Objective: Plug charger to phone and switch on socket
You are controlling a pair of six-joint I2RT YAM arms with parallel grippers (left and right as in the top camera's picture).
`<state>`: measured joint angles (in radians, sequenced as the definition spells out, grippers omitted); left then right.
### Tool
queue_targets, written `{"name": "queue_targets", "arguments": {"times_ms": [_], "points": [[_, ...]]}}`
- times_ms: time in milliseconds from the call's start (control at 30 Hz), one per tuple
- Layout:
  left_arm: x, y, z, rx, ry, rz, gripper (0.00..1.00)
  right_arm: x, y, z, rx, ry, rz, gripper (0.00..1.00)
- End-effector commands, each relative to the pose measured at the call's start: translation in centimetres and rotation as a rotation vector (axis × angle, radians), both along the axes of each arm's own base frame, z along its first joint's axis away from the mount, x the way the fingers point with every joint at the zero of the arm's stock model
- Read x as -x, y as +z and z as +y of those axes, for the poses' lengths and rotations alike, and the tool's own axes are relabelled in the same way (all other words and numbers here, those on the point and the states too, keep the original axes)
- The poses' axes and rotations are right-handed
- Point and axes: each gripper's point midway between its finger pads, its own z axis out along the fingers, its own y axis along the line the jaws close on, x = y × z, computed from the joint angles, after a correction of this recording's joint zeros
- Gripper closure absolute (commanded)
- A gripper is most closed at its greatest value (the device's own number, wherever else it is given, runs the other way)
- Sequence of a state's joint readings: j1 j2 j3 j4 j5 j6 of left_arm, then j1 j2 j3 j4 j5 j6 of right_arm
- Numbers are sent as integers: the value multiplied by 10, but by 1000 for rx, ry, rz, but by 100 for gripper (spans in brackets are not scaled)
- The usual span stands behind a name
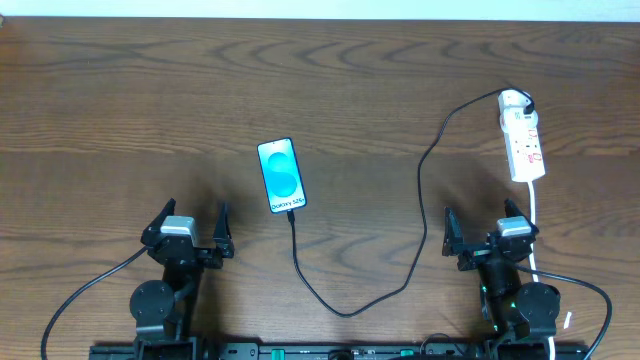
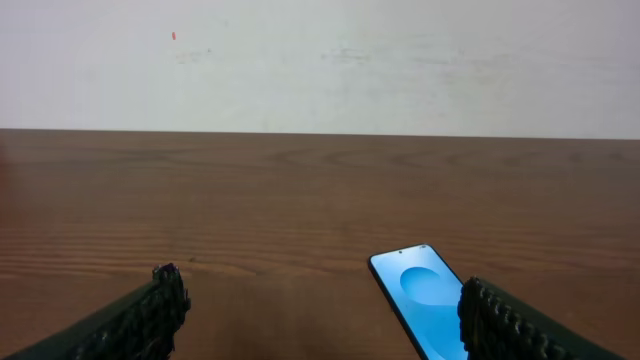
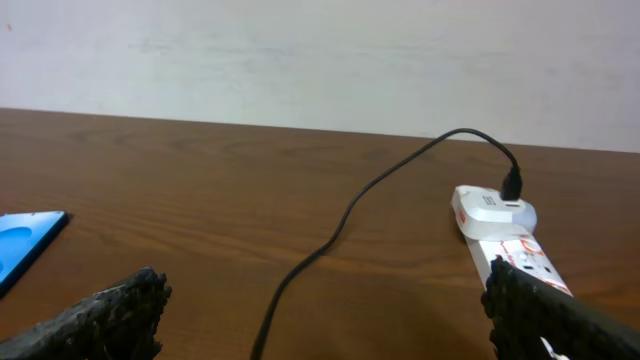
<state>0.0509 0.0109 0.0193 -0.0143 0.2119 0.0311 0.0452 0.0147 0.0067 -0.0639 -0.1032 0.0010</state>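
Toward the far right of the bench (image 1: 120, 90) lay the socket (image 1: 523, 142), its long axis running almost straight away from the robot. A white adapter block (image 1: 515, 100) sat at its far end, and its thick white cord (image 1: 537, 215) trailed back past the right arm. The right tool (image 1: 482, 228) hovered well above the bench, near the front edge, with its jaws spread wide and nothing between them. The socket lay directly ahead of it and a little to its right, so the right arm was much the nearer one for the switch. The red markings on the strip were too small to show which way any switch stood.

The phone (image 1: 281, 175) rested face up near the middle of the bench, screen lit blue, its long axis tilted slightly from the same fore-and-aft line. It lay ahead and to the right of the left tool (image 1: 191, 222), which was likewise wide open and empty.

The charger (image 1: 345, 313) ran from the adapter in a long loop toward the front of the bench and up to the phone's near end. Its tip met that edge, but whether it was fully seated could not be told. If it was, the step left was probably the switch, which would call for a forward reach by the right arm along the strip's length.
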Motion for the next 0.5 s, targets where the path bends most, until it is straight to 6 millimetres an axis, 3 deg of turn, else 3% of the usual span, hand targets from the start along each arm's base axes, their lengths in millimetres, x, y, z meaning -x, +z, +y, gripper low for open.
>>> {"name": "queue_targets", "arguments": {"times_ms": [0,467], "points": [[1,-14,-5,-6,-35,43,11,0,-1,-7,-40,-47,7,1],[1,-14,-5,-6,-35,43,11,-1,-1,-11,-30,-71,6,1]]}}
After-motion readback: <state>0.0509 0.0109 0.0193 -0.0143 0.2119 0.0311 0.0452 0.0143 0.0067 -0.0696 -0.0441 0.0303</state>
